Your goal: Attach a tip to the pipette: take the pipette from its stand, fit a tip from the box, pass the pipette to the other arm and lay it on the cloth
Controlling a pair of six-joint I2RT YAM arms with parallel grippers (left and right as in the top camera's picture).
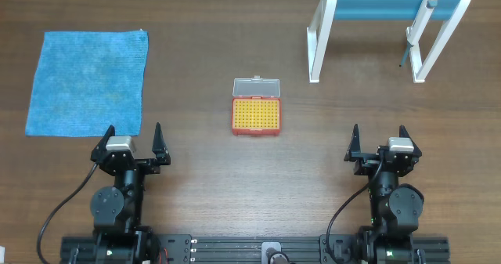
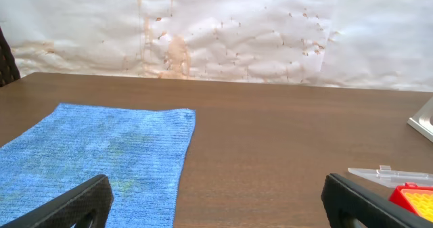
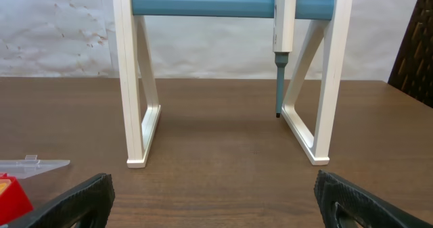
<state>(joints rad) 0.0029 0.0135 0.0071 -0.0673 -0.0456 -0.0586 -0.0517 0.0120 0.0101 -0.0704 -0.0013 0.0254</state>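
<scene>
The pipette [image 1: 423, 25] hangs upright at the right end of a stand [image 1: 376, 5] that has a blue crossbar and white legs. Its top is cut off by the edge of the overhead view. From the right wrist only its white lower body and thin dark shaft can be seen, with the shaft's end just above the brown wooden counter [image 1: 196, 29]. The stand is to the right of the tip box [image 1: 256, 116] and farther from the arms, well apart from it. The tip box is red and sits mid-counter with its clear lid [image 1: 256, 86] folded open on the far side. It holds rows of yellow tips [image 1: 256, 113], too small to tell apart. From the left wrist only a red corner of the box and part of its lid are visible. A blue cloth [image 1: 88, 82] lies flat to the left of the tip box, well apart. The left tool [image 1: 133, 131] is closer to the arms than the tip box and to its left, beside the cloth's near corner. Its fingers are spread wide and hold nothing. The right tool [image 1: 380, 131] is closer to the arms than the tip box and to its right. It is also wide open and empty, facing the stand, well short of the pipette.
</scene>
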